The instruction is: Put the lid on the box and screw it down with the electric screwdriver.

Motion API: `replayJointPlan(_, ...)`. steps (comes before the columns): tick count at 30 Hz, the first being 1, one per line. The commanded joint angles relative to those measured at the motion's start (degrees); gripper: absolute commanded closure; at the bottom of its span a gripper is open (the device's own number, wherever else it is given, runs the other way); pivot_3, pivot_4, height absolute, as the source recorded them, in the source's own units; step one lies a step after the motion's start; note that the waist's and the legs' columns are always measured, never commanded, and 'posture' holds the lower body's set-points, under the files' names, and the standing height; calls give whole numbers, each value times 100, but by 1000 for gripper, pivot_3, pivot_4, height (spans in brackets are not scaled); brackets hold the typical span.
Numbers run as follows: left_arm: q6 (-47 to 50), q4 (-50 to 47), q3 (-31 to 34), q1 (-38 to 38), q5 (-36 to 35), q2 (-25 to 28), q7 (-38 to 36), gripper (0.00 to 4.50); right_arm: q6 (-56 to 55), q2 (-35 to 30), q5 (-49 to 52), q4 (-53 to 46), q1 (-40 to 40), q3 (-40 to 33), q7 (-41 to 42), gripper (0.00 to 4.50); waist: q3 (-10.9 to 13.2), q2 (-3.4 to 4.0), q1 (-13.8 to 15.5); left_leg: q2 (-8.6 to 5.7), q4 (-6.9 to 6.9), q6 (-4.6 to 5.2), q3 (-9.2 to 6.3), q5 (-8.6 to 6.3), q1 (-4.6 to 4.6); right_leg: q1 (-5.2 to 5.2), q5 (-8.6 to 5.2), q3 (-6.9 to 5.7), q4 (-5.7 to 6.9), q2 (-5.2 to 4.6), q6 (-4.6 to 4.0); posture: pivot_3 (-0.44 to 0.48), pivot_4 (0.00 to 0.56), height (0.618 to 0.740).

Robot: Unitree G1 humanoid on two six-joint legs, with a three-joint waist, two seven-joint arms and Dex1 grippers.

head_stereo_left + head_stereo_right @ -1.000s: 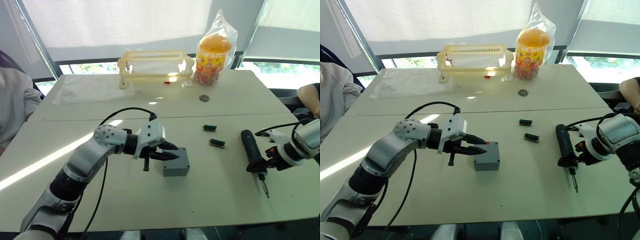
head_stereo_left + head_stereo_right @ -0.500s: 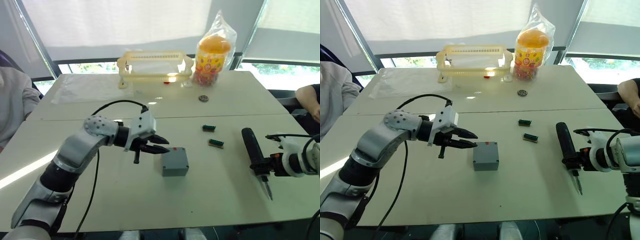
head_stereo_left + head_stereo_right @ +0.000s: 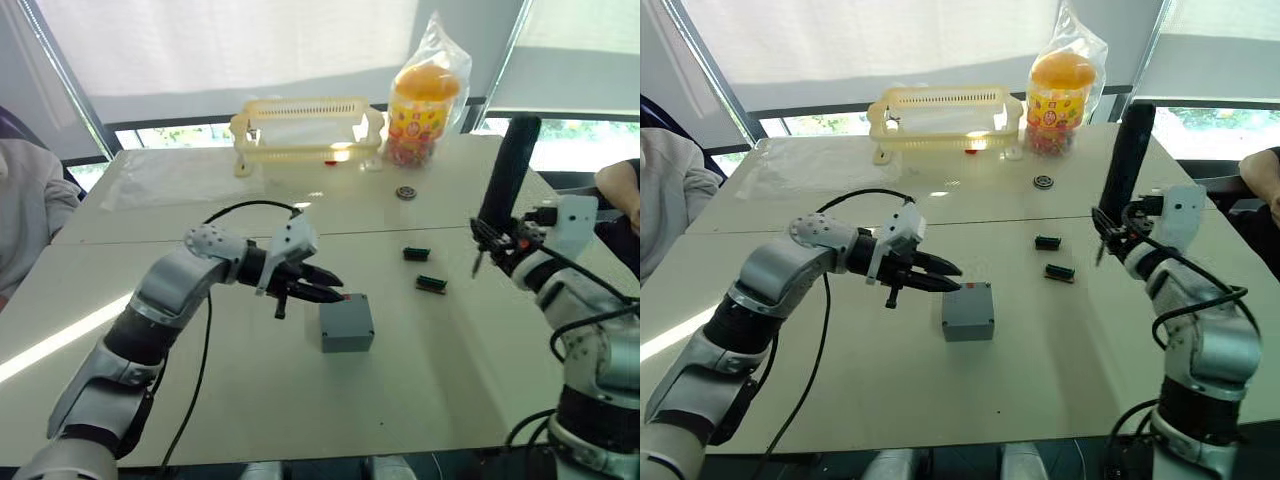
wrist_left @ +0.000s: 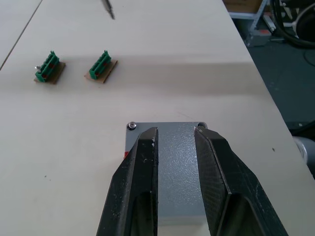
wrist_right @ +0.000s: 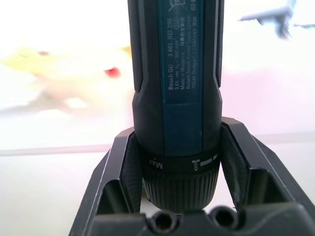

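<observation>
My right tool (image 3: 505,245) has lifted the black pen-shaped electric screwdriver (image 3: 503,176) up off the pale worktop (image 3: 440,380). A moment ago that screwdriver lay low by the worktop with its thin metal bit near the surface. Now it stands nearly upright in the air, fat end up, bit pointing down. My right tool's two black fingers (image 5: 120,169) are closed tight around its body, near the ribbed ring.

My left tool (image 3: 940,277) has moved too. It shifted only a little and is still close to the small square grey plastic box (image 3: 346,322), just above the box's near edge. Its two fingers (image 4: 142,169) are a little apart and hold nothing.

The flat grey plastic lid (image 4: 170,147) already sits on the box, which rests in the middle of the worktop. In my left wrist view I see a small screw head at one far corner of the lid. I cannot tell if the other corners have screws.

So I think the lid step is done, and the screwing step is starting. I judge my next job is to bring the bit down over a corner hole while my left tool steadies the box. The box is light and may slide.
</observation>
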Motion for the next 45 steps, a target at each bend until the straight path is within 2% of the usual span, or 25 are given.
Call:
replayJointPlan(1,-297,-12,-159,63,332,8,72,3375,-790,418,256,-606,-12,305,-159,2721,0,0,11,0,1,-1,1,0,0,1,0,0,0,0,0,0,150,740)
replayJointPlan(6,-616,-37,-405,358,756,4,186,3375,-1880,933,51,-725,805,1132,-64,2721,-1,0,30,-3,5,-3,2,2,1,7,0,0,-3,-4,-1,0,150,740)
replayJointPlan(11,-905,-51,-618,504,1115,-24,246,3375,-1659,973,736,-922,1278,1606,203,2721,-1,0,23,-3,11,-3,2,2,2,8,0,0,-1,-5,-3,0,150,740)
replayJointPlan(17,-1086,59,-728,559,1320,-34,118,3375,-1626,866,835,-1160,1565,1999,116,2721,-2,-1,21,-2,10,-3,0,2,2,9,0,0,-1,-4,-3,0,150,740)
replayJointPlan(45,-1054,138,-711,510,1391,-103,65,3375,-2138,585,579,-742,1535,2086,-38,2721,-3,-2,30,-3,13,-3,-1,2,5,15,0,-2,-2,-4,-3,0,150,740)
